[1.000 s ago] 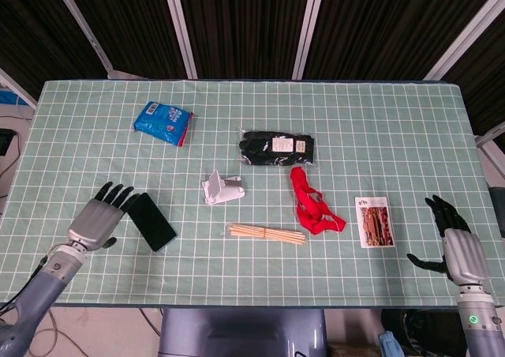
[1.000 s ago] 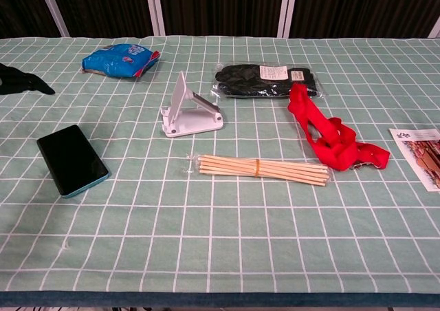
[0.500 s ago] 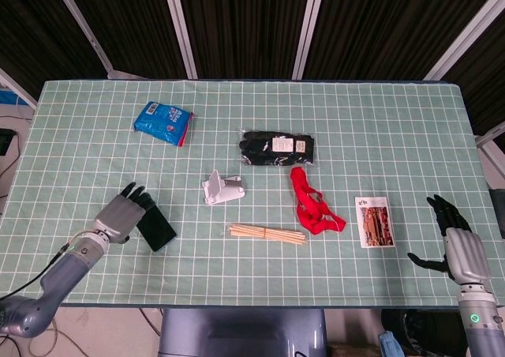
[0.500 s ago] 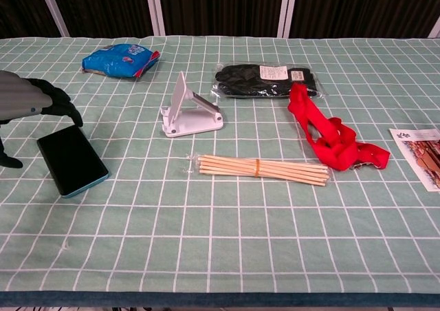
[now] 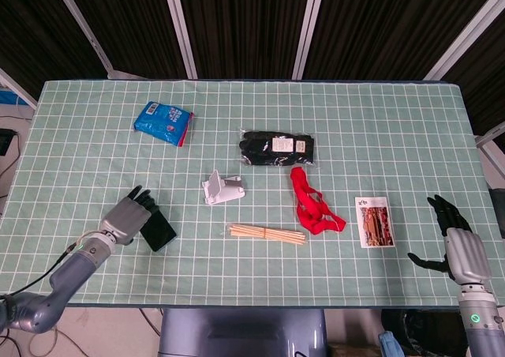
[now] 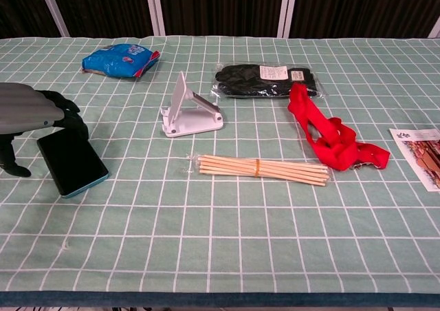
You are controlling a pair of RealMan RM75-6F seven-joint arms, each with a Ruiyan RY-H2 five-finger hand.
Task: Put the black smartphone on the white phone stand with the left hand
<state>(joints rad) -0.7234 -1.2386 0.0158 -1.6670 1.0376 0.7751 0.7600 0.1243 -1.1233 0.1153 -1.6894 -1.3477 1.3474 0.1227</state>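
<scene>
The left hand (image 5: 129, 217) hangs over the far left end of the phone (image 5: 158, 229), fingers (image 6: 65, 110) curved down and spread, their tips at the phone's far edge. The thumb (image 6: 12, 161) points down to the cloth on the phone's left side. From the chest view the fingertips look to touch the phone, but whether they grip it I cannot tell; the phone lies flat on the table (image 5: 410, 136), not lifted. Its body is black with a light blue rim showing along the near edge in the chest view.

Right of the phone and a little farther stands the stand (image 5: 222, 189), white, its back plate tilted up, well apart from the hand. Near of the stand lies a bundle of sticks (image 5: 267, 234) in a clear sleeve, running left to right. Right of the sticks is a red strap (image 5: 312, 205), crumpled, its far end just beside a black packet (image 5: 277, 148) with a white label. At the far left lies a blue bag (image 5: 163, 122). Near the right side is a card (image 5: 374, 221) with a reddish picture.

The right hand (image 5: 456, 242) hovers over the table's near right corner, fingers apart and holding nothing, thumb out to the left.
</scene>
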